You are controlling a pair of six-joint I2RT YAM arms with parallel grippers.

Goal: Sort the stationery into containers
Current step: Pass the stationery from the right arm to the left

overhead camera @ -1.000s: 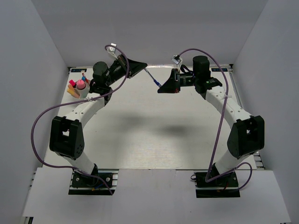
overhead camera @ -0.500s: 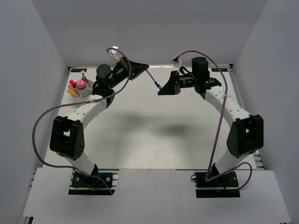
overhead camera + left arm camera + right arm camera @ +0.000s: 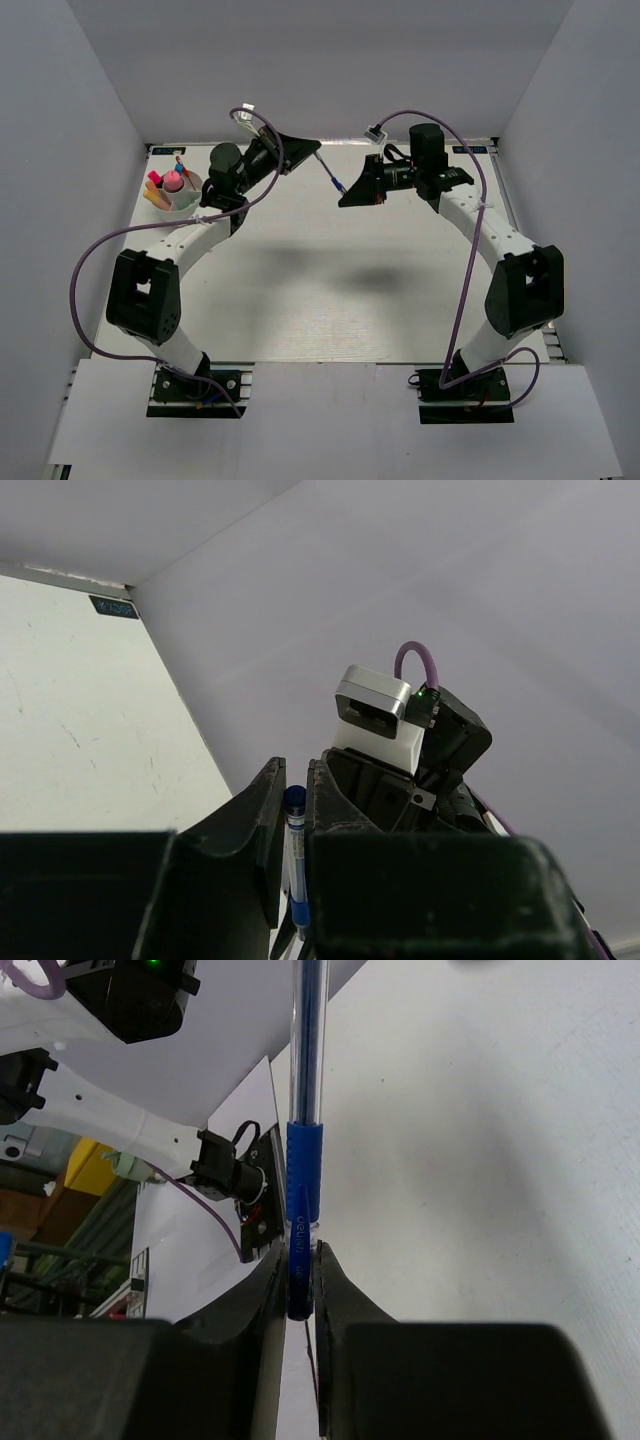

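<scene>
Thin blue pen with a clear barrel (image 3: 329, 169): in the air over the far middle of the white table (image 3: 330, 290), tilted, spanning the gap between the two arms.
Left fingers (image 3: 262, 825): narrow, pinched on the pen's blue-capped end.
Right fingers (image 3: 266, 1290): narrow, clamped on the pen's clip end.
Low round white bowl (image 3: 180, 208): far left corner of the table, just beside the left arm.
In the bowl: pink round-topped stick (image 3: 173, 181), orange marker (image 3: 157, 197), other small coloured pieces.

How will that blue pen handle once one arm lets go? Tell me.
The pen looks thin, straight and stiff, so it is probably light. Its round, smooth clear barrel could slip in a loose grip, or roll if set down.
</scene>
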